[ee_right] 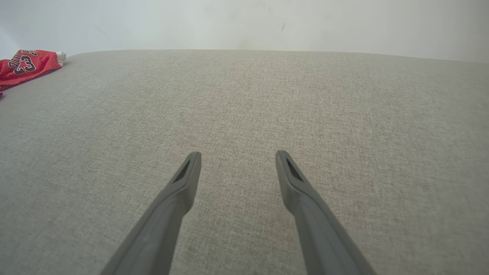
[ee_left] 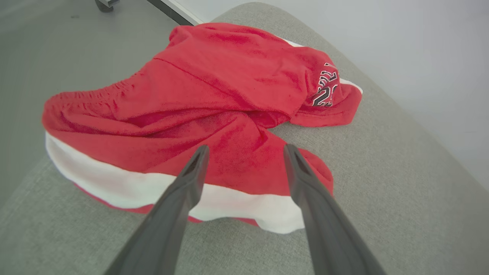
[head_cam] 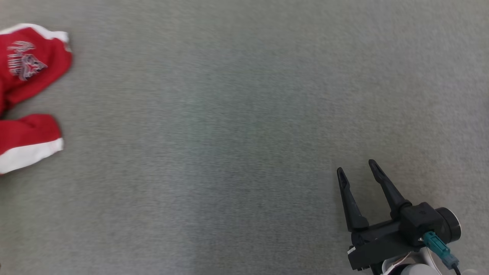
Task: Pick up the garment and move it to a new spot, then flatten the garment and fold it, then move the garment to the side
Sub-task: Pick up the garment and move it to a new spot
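two grippers stand with their fingers spread apart, and neither holds anything. the left gripper (ee_left: 244, 151) hangs low over the near edge of the garment (ee_left: 214, 95), its tips above the red cloth just past the white band; i cannot tell whether they touch it. the garment is red with white trim and a printed number. it lies crumpled at a rounded corner of the grey fabric surface (ee_left: 382, 183), at the far left in the head view. the right gripper (head_cam: 356, 168) hovers over bare fabric at the lower right, well apart from the garment. a pale wall (ee_right: 244, 23) rises behind the surface.
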